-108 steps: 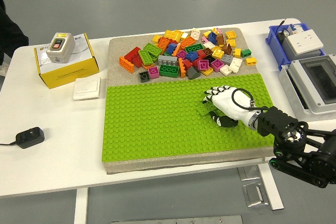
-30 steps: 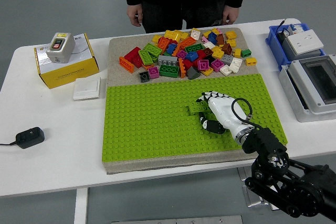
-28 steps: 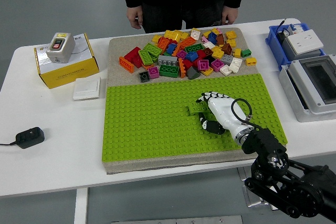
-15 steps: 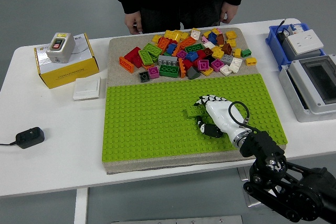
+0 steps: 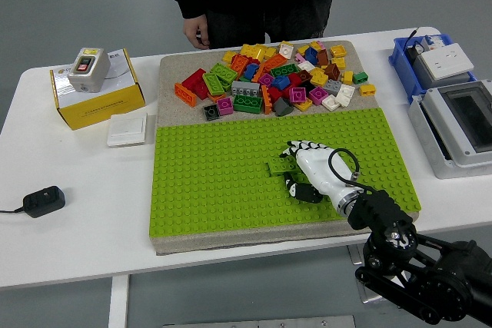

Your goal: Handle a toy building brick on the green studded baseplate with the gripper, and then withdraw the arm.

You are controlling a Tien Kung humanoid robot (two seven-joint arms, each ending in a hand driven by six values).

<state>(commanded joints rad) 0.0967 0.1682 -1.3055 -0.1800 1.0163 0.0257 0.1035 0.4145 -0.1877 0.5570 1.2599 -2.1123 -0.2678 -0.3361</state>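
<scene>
Right hand [image 5: 306,168] fingers curled around green brick [image 5: 280,167] on green baseplate [image 5: 200,182], near its middle; person's hand [image 5: 195,34] beyond baseplate.

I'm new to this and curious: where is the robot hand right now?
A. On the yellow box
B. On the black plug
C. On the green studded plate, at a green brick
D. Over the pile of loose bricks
C: the robot hand rests on the green studded plate, fingers at a green brick.

One camera, high up.
It looks down and forward over the white table [image 5: 92,213] from the robot's side.
</scene>
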